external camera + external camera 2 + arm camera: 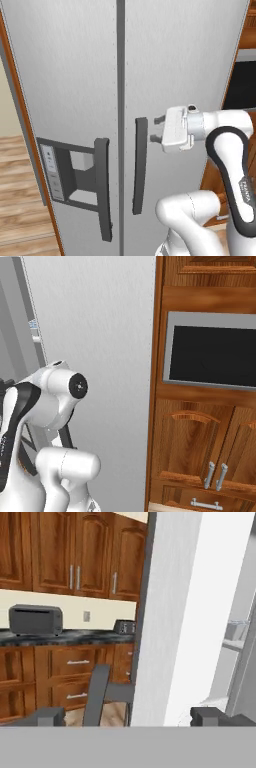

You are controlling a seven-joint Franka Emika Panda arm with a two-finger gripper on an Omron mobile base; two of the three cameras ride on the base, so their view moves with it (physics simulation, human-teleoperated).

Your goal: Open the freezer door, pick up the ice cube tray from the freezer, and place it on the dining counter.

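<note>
We are looking at the silver side-by-side fridge from close up; in the left base view the freezer door (65,100) is filling the left half of the picture, with its recessed dispenser panel (60,172) low down and its dark grey bar handle (103,187) standing upright just right of that panel; the wider plain door (180,75) is sitting to the right of the centre seam, with its own dark handle (140,162) just beside the seam.

The claw (158,129) is hanging in front of the plain door, pointing left toward that door's handle; its two small dark fingers (159,120) are standing spread wide apart, one above the other, pinching nothing; they are near the upper part of the plain door's handle but apart from it, and the freezer door's handle is lying further left, across the seam.

In the hand view the two dark finger tips (50,716) are rising well apart at the bottom, and a tilted dark grey bar handle (96,694) is showing between them, nearer the left tip; a broad pale silver door surface (172,612) is running up the middle; beyond it on the left we are seeing wooden cabinets (75,557), a dark tabletop (70,637) and a grey toaster (36,619) standing on it; on the right a slice of pale interior with a shelf (235,643) is showing.

In the right base view a wooden cabinet column (205,456) with a dark built-in oven window (212,351) is standing just right of the fridge; we cannot tell where the ice cube tray is lying.
</note>
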